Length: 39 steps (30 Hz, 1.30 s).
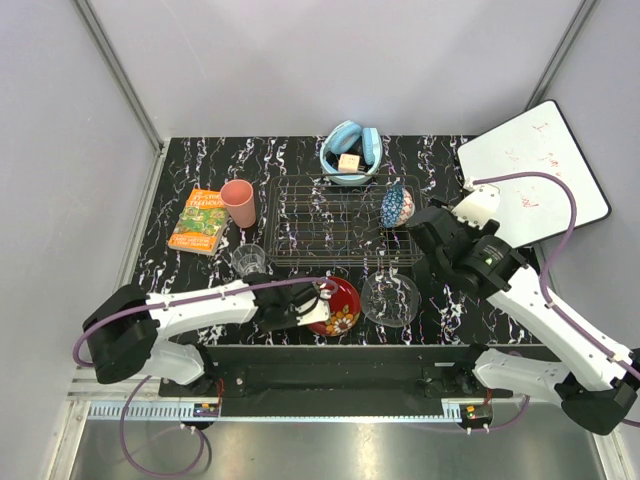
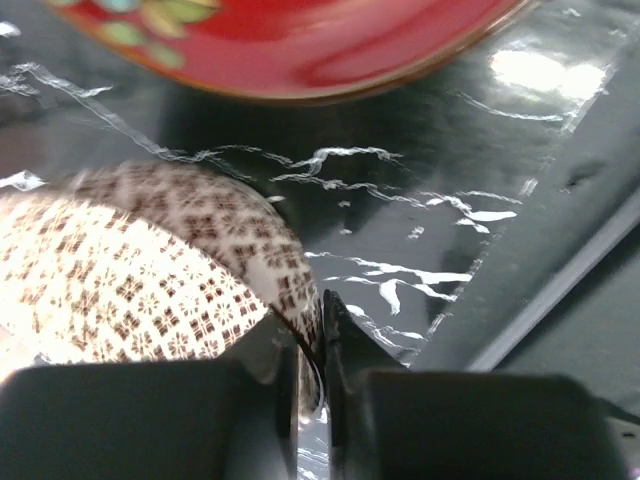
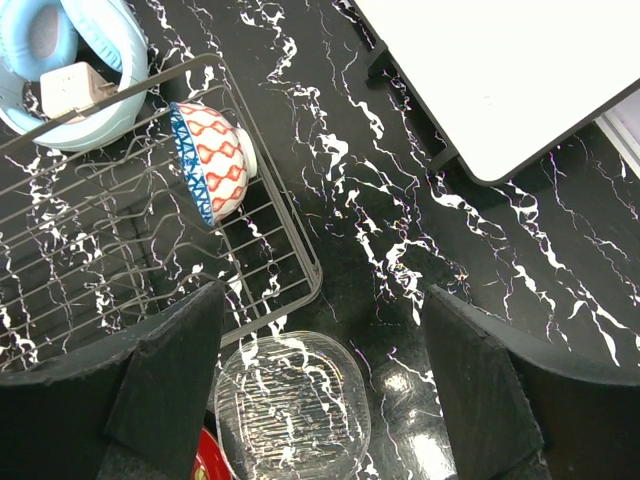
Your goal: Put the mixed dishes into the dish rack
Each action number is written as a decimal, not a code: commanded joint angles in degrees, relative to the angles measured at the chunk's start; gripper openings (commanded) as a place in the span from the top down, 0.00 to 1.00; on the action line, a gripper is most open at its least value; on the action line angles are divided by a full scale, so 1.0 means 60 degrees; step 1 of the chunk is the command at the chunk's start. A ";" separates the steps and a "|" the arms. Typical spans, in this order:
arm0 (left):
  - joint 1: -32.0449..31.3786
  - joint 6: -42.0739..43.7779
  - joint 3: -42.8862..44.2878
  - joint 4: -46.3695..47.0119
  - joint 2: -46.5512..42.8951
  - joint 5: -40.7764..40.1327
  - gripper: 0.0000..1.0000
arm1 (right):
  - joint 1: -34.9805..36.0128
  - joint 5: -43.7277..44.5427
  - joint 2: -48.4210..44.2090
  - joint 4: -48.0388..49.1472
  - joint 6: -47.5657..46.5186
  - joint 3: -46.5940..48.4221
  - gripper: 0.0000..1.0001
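My left gripper is shut on the rim of the cream speckled bowl, low over the table. It sits just beside the red floral plate near the front edge. In the top view the arm hides that bowl. The blue patterned bowl stands on edge in the right end of the dish rack. Open and empty, my right gripper hovers right of the rack, above the clear glass plate. The pink cup and glass tumbler stand left of the rack.
A light blue bowl with a yellow cube sits behind the rack. An orange-green booklet lies at the left. A white board leans at the back right. Grey walls close in the table's sides.
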 commanded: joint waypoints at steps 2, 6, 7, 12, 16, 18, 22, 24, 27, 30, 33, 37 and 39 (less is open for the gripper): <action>-0.0050 -0.0410 0.0397 -0.0292 0.0020 -0.0145 1.00 | -0.0058 0.0486 -0.0271 -0.0090 0.0208 0.0015 0.14; -0.0065 -0.0615 0.1318 -0.1376 -0.0755 -0.0057 1.00 | -0.0058 0.0545 -0.0198 -0.0061 0.0177 -0.0014 0.14; -0.0065 -0.0703 0.1973 -0.1987 -0.1076 -0.0028 1.00 | -0.0058 0.0545 -0.0169 -0.0090 0.0163 -0.0014 0.14; 0.0095 -0.0996 0.5182 -0.3822 -0.1271 0.0717 1.00 | -0.0058 0.0618 0.0037 -0.0061 0.0309 -0.0160 0.14; 0.0096 -0.1200 0.8094 -0.4046 -0.1109 0.1538 1.00 | -0.0058 0.0895 -0.0416 -0.0104 0.1170 -0.0540 0.16; 0.0227 -0.1333 0.8759 -0.3578 -0.1138 0.2093 1.00 | -0.0058 0.1231 -0.1043 -0.0134 0.1509 -0.0775 0.16; 0.0578 -0.2208 0.9757 -0.1631 -0.0890 0.3425 1.00 | -0.0058 0.1424 -0.1983 0.0260 0.1541 -0.1244 0.14; 0.1074 -0.3128 1.0108 -0.0725 -0.0337 0.4699 1.00 | -0.0058 0.1409 -0.2363 0.0465 0.1409 -0.1347 0.14; 0.2273 -0.5641 1.0300 0.0941 0.0746 0.6955 1.00 | -0.0058 0.1322 -0.2803 0.0671 0.1102 -0.1362 0.15; 0.3171 -0.8613 1.0359 0.2933 0.2209 0.8553 1.00 | -0.0058 0.1248 -0.3257 0.0788 0.0808 -0.1435 0.16; 0.3392 -1.0918 1.0403 0.4649 0.3576 0.9288 1.00 | -0.0058 0.1204 -0.3638 0.0906 0.0559 -0.1508 0.17; 0.3304 -1.2128 1.1031 0.5184 0.4880 0.9391 1.00 | -0.0058 0.1248 -0.3845 0.1111 0.0281 -0.1508 0.16; 0.3275 -1.2435 1.1470 0.5112 0.5569 0.9377 1.00 | -0.0058 0.1233 -0.3889 0.1271 0.0207 -0.1552 0.16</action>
